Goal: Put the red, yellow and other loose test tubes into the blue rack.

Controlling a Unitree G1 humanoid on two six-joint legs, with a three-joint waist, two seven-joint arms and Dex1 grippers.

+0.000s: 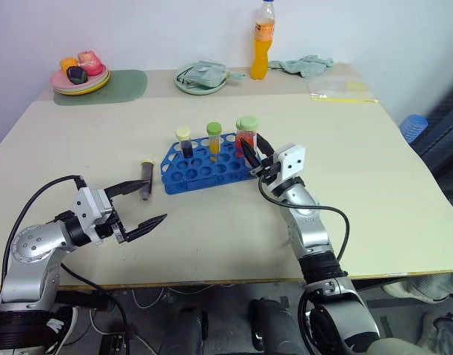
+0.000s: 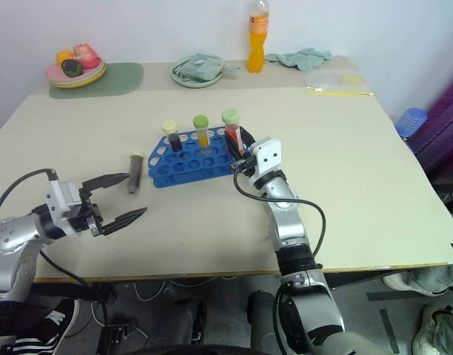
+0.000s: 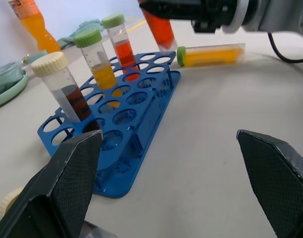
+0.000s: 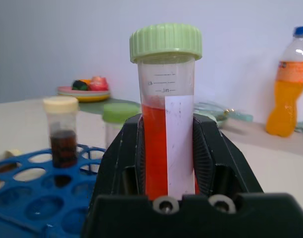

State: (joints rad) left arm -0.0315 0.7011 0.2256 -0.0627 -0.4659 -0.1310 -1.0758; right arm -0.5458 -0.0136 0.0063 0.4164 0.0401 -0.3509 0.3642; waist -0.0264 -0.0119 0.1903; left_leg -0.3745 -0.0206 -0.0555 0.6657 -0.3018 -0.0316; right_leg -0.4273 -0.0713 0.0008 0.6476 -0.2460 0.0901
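From the head views, we see the blue rack (image 1: 208,164) in the middle of the table (image 1: 374,192), with a dark tube under a cream cap (image 1: 184,140) and a yellow tube under a green cap (image 1: 213,137) standing in its far row. Our right gripper (image 1: 250,154) is at the rack's right end, pinching a red tube (image 1: 246,137) that stands nearly upright. A second red tube seems to stand just beside it, though the two overlap and we cannot separate them here. A loose dark tube (image 1: 146,178) lies on the table just left of the rack. Our left gripper (image 1: 141,205) hovers near that tube with its fingers spread wide and nothing between them.

In the left wrist view, three tubes stand in the rack, and a loose yellow tube (image 3: 211,54) lies on its side beyond the rack's far edge, below the held red one.

In the right wrist view, the fingers press on the red tube's body below its green cap.

We judge the step in hand to be seating this red tube. Next we must line its tip over an empty hole, lower it straight, then let go. The two loose tubes remain.
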